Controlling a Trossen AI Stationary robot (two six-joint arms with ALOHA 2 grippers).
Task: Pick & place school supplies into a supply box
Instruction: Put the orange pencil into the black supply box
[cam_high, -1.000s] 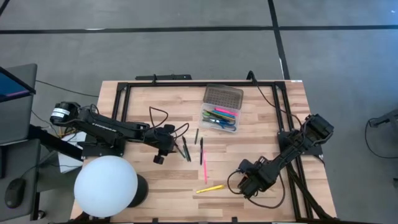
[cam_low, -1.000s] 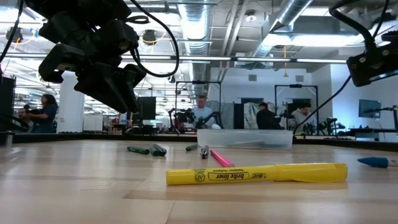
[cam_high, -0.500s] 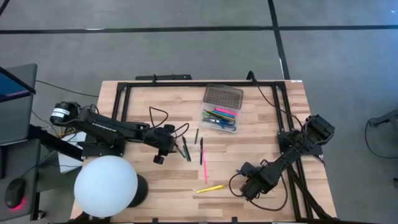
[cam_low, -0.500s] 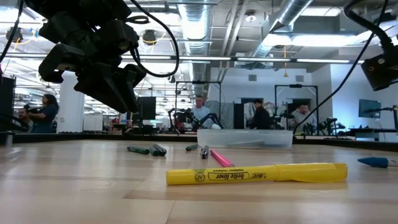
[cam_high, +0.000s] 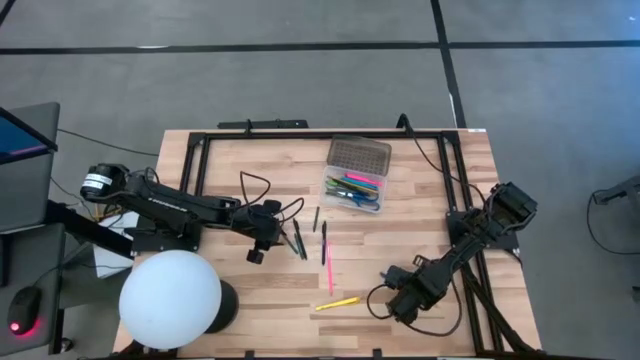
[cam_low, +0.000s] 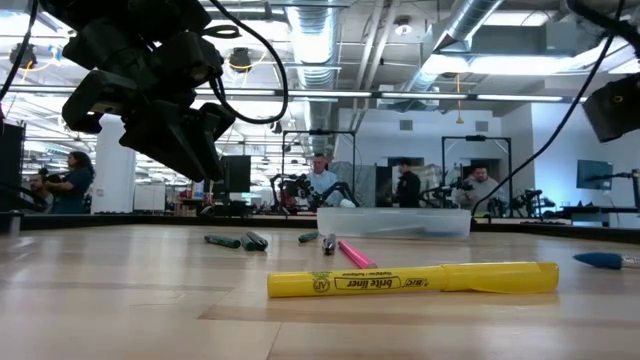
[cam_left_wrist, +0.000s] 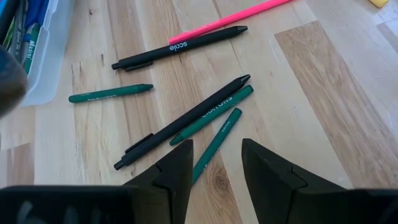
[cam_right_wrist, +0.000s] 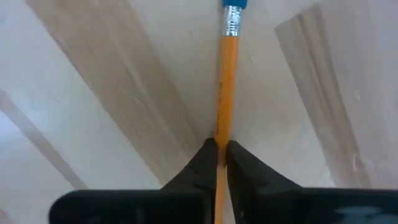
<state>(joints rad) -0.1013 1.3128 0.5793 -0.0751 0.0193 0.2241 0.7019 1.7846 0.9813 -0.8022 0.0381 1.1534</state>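
Pencil (cam_right_wrist: 222, 93) in R gripper (cam_right_wrist: 217, 152), eraser end outward

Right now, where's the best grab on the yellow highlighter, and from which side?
Take the highlighter mid-barrel, coming straight down from above with the gripper closing across its width. It lies flat on the table by itself, with bare wood along both long sides. In the low view the barrel looks even there, while the cap end is thicker.

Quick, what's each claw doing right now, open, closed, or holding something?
Left claw: open, holding nothing, above the green and black pens.
Right claw: closed on the orange pencil with the blue eraser.
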